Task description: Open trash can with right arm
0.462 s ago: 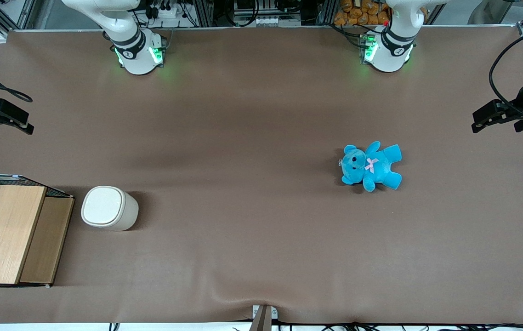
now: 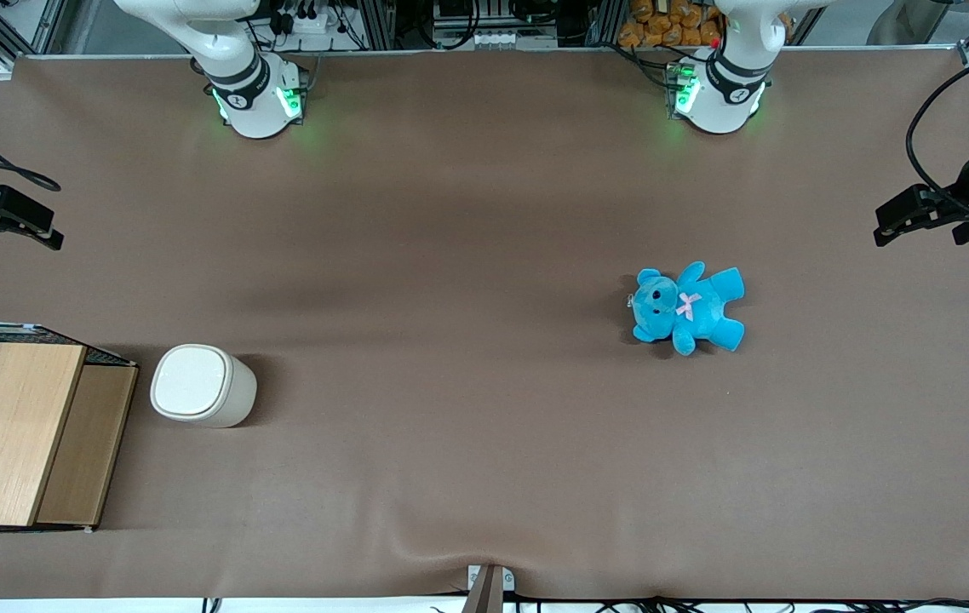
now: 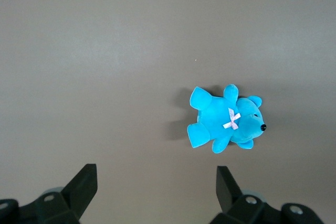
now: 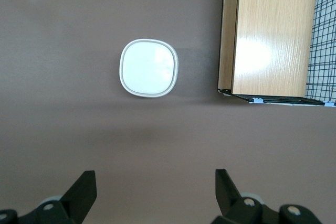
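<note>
The trash can [image 2: 202,386] is a small cream-white bin that stands upright on the brown table toward the working arm's end, its flat lid on top. It also shows in the right wrist view [image 4: 149,67], seen from straight above. My right gripper [image 2: 46,232] hangs high over the table, farther from the front camera than the trash can and well apart from it. In the right wrist view the gripper [image 4: 156,178] is open and empty, with bare table between its fingers.
A wooden-topped wire box [image 2: 16,426] stands close beside the trash can at the table's end and also shows in the right wrist view [image 4: 273,35]. A blue teddy bear [image 2: 689,306] lies toward the parked arm's end, also in the left wrist view [image 3: 226,119].
</note>
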Tool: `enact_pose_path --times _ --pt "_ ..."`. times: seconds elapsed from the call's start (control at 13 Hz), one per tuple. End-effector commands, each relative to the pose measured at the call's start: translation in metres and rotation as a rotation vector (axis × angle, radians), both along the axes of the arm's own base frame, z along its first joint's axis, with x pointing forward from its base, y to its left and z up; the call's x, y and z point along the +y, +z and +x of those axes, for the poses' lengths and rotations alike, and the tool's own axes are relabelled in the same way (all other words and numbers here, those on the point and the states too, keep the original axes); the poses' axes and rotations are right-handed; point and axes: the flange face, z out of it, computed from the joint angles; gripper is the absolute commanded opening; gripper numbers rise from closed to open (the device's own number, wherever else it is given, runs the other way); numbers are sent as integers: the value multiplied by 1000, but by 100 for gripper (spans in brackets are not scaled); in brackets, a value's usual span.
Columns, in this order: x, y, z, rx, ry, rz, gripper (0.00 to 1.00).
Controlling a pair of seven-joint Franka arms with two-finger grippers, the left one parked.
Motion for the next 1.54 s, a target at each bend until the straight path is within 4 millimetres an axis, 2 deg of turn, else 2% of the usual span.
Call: enact_pose_path --times 0.0,0.23,0.77,1.0,1.08,1.23,1.38,1.46 --pt "-2 3 2 2 -6 1 100" --pt "-3 -1 4 11 -6 -1 100" --pt "6 -28 16 64 7 -1 100" --pt "6 -58 37 105 10 0 100" --pt "6 -71 47 113 10 1 95" --pt "6 -92 61 108 8 0 76" --pt "7 -107 70 97 8 2 54" --pt "8 -118 74 113 11 -1 39"
